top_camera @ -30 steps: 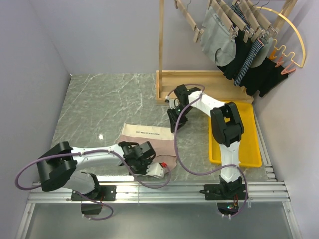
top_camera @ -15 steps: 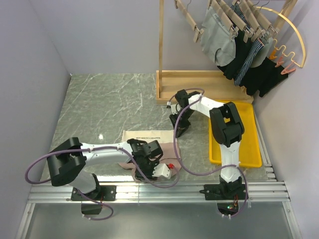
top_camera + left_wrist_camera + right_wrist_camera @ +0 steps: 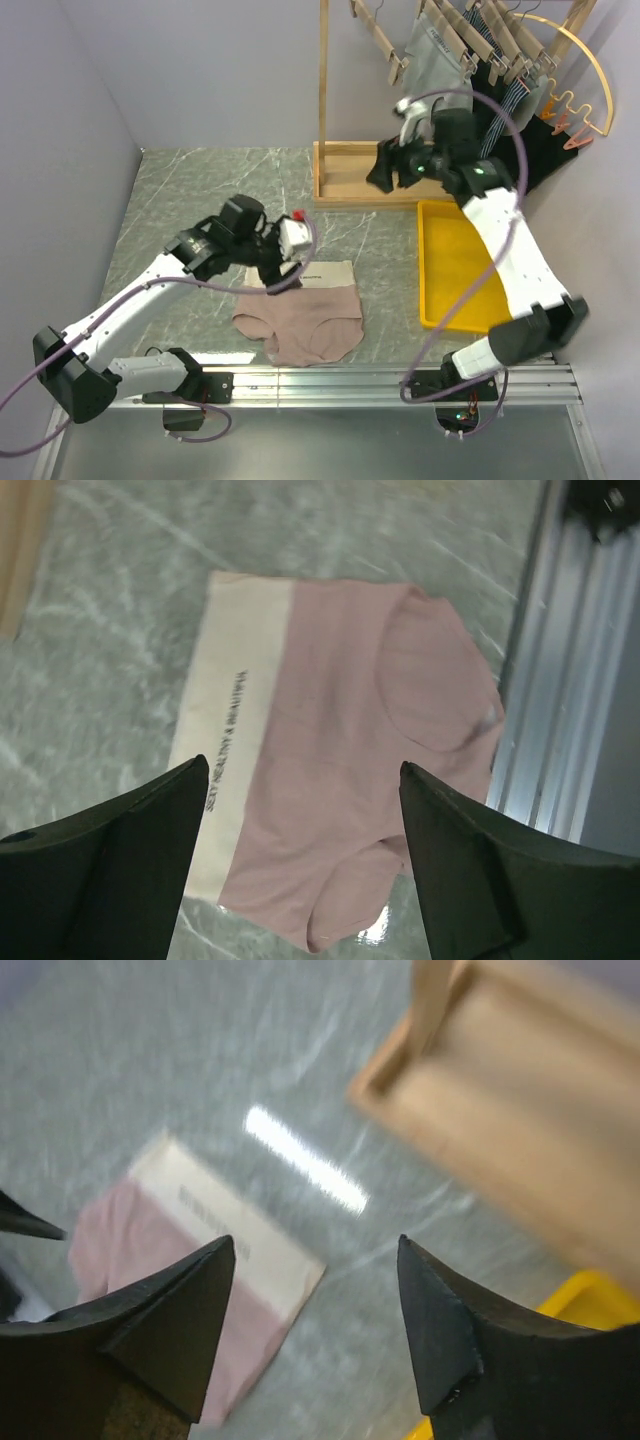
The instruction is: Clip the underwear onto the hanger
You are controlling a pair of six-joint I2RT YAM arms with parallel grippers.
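Only the top view shows you the hanger (image 3: 381, 40): a bare light-wood bar with clips, hung leftmost on the wooden rack (image 3: 323, 95) at the far edge of the table (image 3: 190, 190), beside hangers carrying grey briefs (image 3: 437, 80) and dark garments (image 3: 520, 150). That view also shows the yellow tray (image 3: 500, 305) along the table's right edge.

The underwear (image 3: 303, 318) lies flat near the table's near edge, left of the tray and apart from it, with the cream waistband on the far side. The left wrist view gives you more fully than the top view the dark lettering along the waistband; both show the underwear (image 3: 340, 730) reaching close to the aluminium rail (image 3: 560, 680). The right wrist view is blurred; it shows the underwear (image 3: 170, 1250) far below and the rack's wooden base (image 3: 520, 1090) at the upper right.

Your left gripper (image 3: 281, 273) hovers over the left part of the waistband. In its own camera the left gripper (image 3: 302, 768) stands with jaws wide apart, nothing between them, clear of the cloth.

Your right gripper (image 3: 384, 168) is raised near the rack's base, well apart from the underwear. In its wrist view the right gripper (image 3: 315, 1242) is also spread wide and empty.
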